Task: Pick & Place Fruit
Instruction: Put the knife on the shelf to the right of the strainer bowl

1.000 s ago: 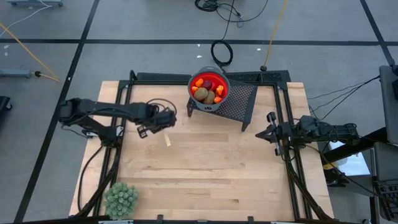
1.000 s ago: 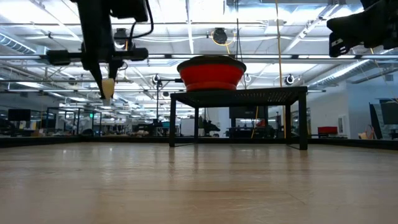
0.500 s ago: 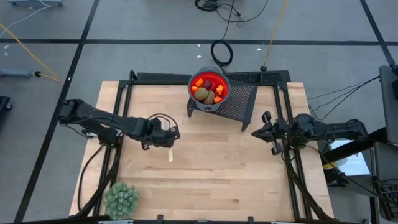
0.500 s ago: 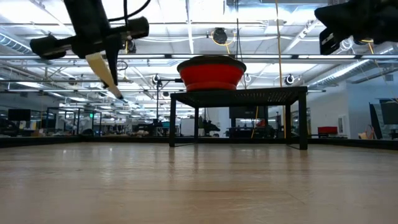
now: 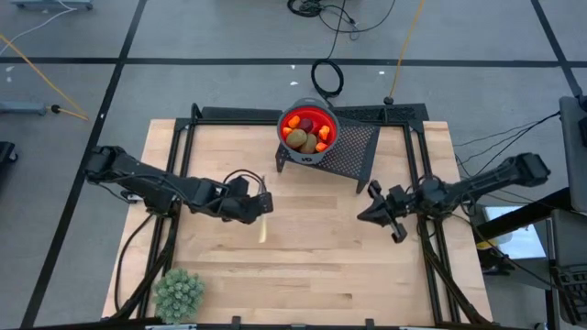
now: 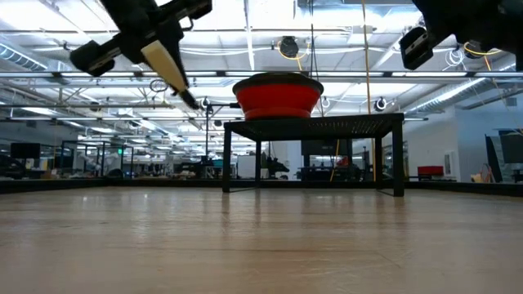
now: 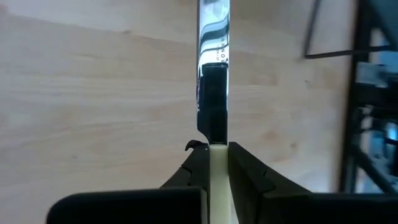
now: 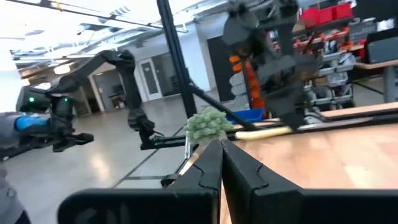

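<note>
The toy fruits (image 5: 303,134), brown ovals, a dark red round one and orange pieces, lie in a red bowl (image 5: 323,117). The bowl stands on a black mesh stand (image 5: 353,151) at the table's far edge; in the low view the bowl (image 6: 278,95) hides them. My left gripper (image 5: 254,207) hovers over the table's middle left, shut on a small knife (image 5: 262,229) with a pale yellow handle. My right gripper (image 5: 378,209) hangs shut above the table's right half, holding nothing. My left gripper pinches the knife's pale yellow handle (image 7: 217,168) between its two fingers, which lie along it. The dark neck and shiny blade (image 7: 213,37) stick out past the fingertips. The knife is lifted clear of the table and slants downward in the low view (image 6: 172,67).
A pale green spiky plant ball (image 5: 179,293) sits at the table's near left corner and also shows in the right wrist view (image 8: 208,124). Black frame rails (image 5: 174,156) run along the table's left, right and far sides. Bare wood lies between the two arms.
My left gripper has moved toward the table's near edge and right, and has turned, so the knife that hung straight down now slants with its blade toward the stand. My right gripper has moved toward the table's left, out over the wood.
</note>
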Available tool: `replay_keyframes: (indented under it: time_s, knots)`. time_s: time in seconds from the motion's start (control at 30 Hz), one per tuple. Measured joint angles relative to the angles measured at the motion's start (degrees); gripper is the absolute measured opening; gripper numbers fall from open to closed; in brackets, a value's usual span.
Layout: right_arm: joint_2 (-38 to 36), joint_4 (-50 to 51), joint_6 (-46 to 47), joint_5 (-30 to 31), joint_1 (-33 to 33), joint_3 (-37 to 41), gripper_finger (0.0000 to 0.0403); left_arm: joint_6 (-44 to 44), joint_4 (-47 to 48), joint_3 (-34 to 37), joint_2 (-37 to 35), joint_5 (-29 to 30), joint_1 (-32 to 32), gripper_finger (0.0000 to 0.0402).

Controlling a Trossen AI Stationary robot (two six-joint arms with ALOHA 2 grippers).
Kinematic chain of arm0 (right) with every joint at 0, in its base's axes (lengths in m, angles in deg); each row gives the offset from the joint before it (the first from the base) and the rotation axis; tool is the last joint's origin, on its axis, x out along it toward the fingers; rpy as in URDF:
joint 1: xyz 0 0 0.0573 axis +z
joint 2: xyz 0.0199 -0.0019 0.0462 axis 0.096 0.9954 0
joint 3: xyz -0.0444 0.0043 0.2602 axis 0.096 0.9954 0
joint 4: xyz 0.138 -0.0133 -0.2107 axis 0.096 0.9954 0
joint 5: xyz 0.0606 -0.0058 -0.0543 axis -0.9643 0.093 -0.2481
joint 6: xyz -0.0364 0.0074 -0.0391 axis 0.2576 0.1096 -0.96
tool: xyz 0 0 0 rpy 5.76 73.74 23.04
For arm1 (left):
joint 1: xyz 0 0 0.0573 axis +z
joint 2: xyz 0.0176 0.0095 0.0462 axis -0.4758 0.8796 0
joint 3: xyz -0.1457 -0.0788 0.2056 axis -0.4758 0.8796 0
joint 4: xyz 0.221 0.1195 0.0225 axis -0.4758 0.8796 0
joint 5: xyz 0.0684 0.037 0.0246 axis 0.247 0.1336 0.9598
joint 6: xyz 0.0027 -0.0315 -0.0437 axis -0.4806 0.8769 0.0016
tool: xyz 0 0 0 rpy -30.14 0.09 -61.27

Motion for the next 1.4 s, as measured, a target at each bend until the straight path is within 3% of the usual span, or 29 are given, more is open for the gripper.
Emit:
replay_keyframes:
  time_s: [0.4,1.1,1.23,1.4]
  knots:
    - [13.6,-11.9,-0.3,10.0,8.2,-1.6,0.0000,-8.4,-15.2,0.0,0.0,3.2,-0.7,0.0021]
    - [27.1,-10.1,-2.8,10.6,14.9,-14.0,0.0000,-8.3,-32.8,-0.8,10.6,4.9,-5.6,0.0017]
    - [29.0,-6.6,-2.8,15.3,17.6,-16.8,0.0000,-10.2,-32.6,-3.8,13.6,5.6,-5.4,0.0019]
    - [29.2,7.4,-0.1,22.2,21.1,-21.8,0.0000,-13.5,-32.7,-8.4,18.2,6.2,-4.3,0.0017]
